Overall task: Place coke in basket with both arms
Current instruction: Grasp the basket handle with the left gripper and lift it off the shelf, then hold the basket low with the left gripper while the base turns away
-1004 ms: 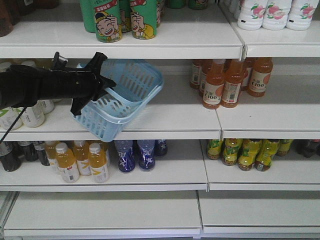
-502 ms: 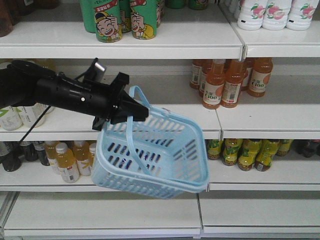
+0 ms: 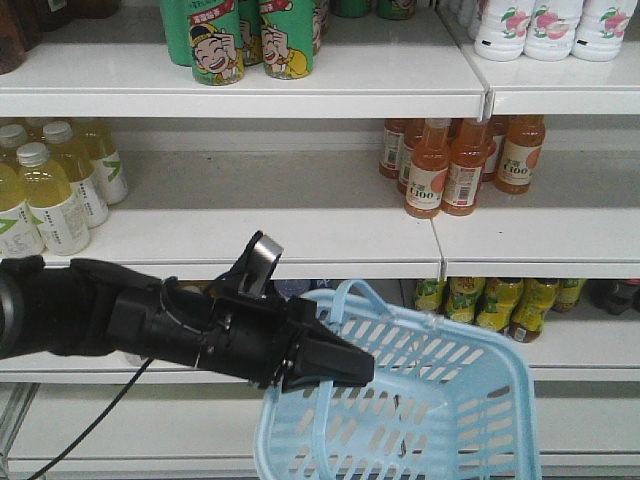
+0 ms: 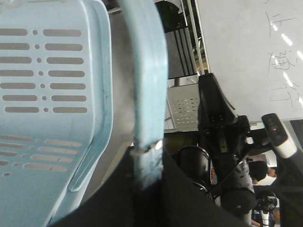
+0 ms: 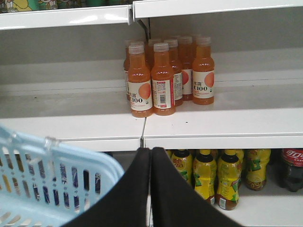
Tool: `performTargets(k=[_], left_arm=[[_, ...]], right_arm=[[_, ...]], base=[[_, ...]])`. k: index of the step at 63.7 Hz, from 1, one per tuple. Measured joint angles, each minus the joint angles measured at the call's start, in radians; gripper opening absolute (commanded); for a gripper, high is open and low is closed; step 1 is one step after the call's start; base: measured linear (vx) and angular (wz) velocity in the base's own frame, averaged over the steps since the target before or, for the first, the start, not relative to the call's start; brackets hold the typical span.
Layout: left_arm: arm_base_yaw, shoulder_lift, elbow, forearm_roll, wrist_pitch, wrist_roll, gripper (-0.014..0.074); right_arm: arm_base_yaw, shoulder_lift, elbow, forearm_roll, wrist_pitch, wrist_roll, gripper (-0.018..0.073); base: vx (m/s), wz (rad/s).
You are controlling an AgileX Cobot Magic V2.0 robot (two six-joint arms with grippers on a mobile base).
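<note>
While I watch the front camera, my left tool [image 3: 345,368] is clamped narrow on one loop handle [image 3: 355,285] of the light blue basket [image 3: 440,390]. The basket hangs from it, tilted with its open mouth toward the camera, low in the picture in front of the lower white shelves [image 3: 300,240]. The left wrist camera adds what the front one hides: the handle strap runs straight down into the dark fingers and disappears between them, with the slotted basket wall just beside it on the left. That same view shows another black arm [image 4: 220,137] well apart behind the handle, in front of a whiteboard [image 4: 246,56] with writing.

My right tool [image 5: 150,184] appears in the left wrist camera and in its own. Its two black fingers are pressed flat together with nothing between them, and a corner of the basket sits low on the left, near but not touching.

Counting the stock, I see at least six orange C100 bottles [image 5: 163,80] on the middle shelf and four yellow bottles [image 5: 203,175] below them. One dark cola bottle [image 5: 291,165] with a red label stands at the far right. The front view alone gives two green cartoon-face cans [image 3: 215,40] and three white bottles [image 3: 550,25] on the top shelf, and four pale yellow bottles [image 3: 50,200] at the left.
</note>
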Motion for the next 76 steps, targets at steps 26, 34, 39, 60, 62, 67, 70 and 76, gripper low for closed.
performTargets(k=[26, 34, 39, 60, 62, 67, 70, 76], left_arm=[[-0.004, -0.003, 0.161, -0.015, -0.098, 0.037, -0.0008], [-0.004, -0.006, 0.161, -0.022, -0.096, 0.042, -0.0008], [-0.004, -0.006, 0.161, -0.022, -0.096, 0.043, -0.0008], [-0.004, -0.006, 0.161, -0.022, -0.096, 0.044, -0.0008], [-0.004, -0.006, 0.161, -0.022, -0.096, 0.044, -0.0008], [-0.004, -0.006, 0.161, -0.022, -0.096, 0.044, -0.0008], [-0.004, -0.006, 0.161, -0.022, -0.096, 0.044, -0.0008], [-0.004, -0.006, 0.161, -0.022, -0.096, 0.044, -0.0008]], right_arm=[[0.0, 0.0, 0.0, 0.0, 0.0, 0.0, -0.0009], [0.0, 0.0, 0.0, 0.0, 0.0, 0.0, -0.0009], [0.0, 0.0, 0.0, 0.0, 0.0, 0.0, -0.0009], [0.0, 0.0, 0.0, 0.0, 0.0, 0.0, -0.0009], [0.0, 0.0, 0.0, 0.0, 0.0, 0.0, -0.0009], [0.0, 0.0, 0.0, 0.0, 0.0, 0.0, -0.0009], [0.0, 0.0, 0.0, 0.0, 0.0, 0.0, -0.0009], [0.0, 0.0, 0.0, 0.0, 0.0, 0.0, -0.0009]], base=[[0.0, 0.0], [0.0, 0.0], [0.0, 0.0], [0.0, 0.0], [0.0, 0.0], [0.0, 0.0], [0.0, 0.0], [0.0, 0.0]])
